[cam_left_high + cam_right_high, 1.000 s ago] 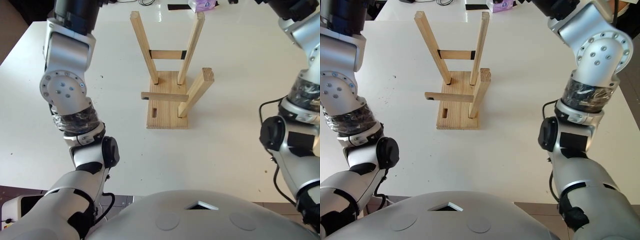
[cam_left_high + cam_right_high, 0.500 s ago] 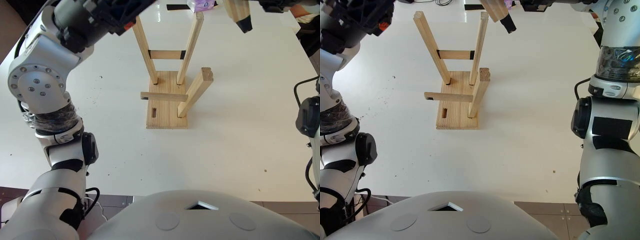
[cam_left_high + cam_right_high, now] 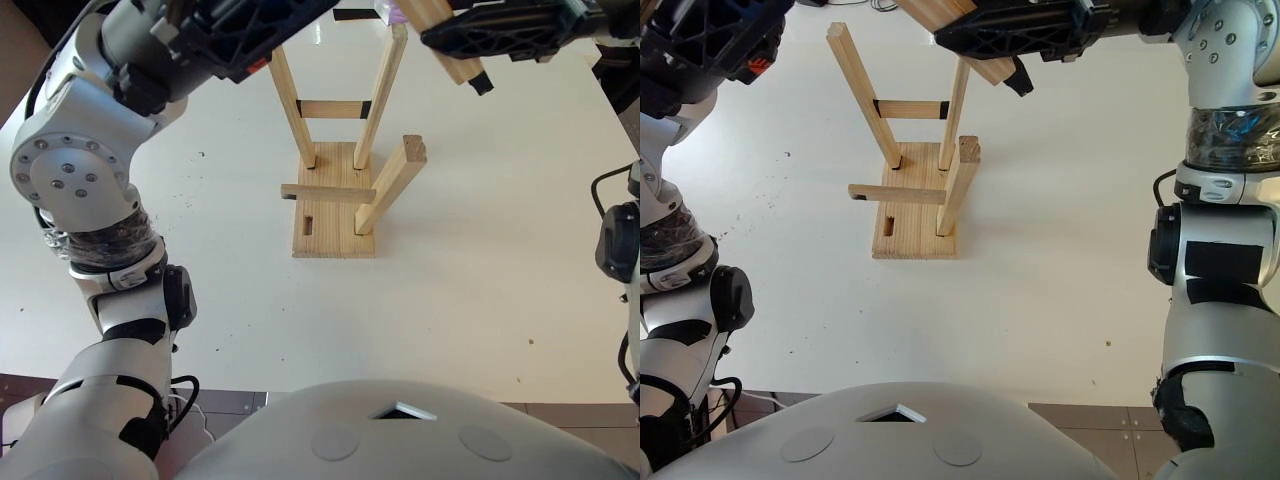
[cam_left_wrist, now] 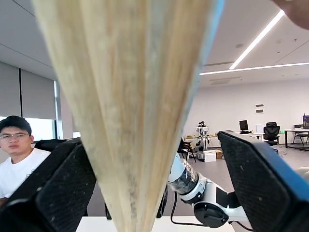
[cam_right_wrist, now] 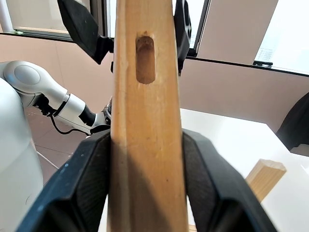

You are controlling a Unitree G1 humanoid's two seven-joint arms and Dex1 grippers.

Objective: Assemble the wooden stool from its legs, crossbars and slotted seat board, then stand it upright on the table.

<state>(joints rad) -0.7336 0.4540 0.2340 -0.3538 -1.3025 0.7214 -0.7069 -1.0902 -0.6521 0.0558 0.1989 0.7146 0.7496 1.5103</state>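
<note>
This looks like an open-plan office used as a robotics lab: ceiling light strips (image 4: pixel 257 37) overhead, office chairs (image 4: pixel 271 131) and a monitor (image 4: pixel 243 125) at far desks, a white table (image 3: pixel 480 260).

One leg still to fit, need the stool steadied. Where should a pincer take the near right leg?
Probably mid-shaft on the near right leg, above its crossbar, coming from the robot's right. The crossbar juts left, toward the side with the empty slot in the seat board, so that side must stay clear.
</note>
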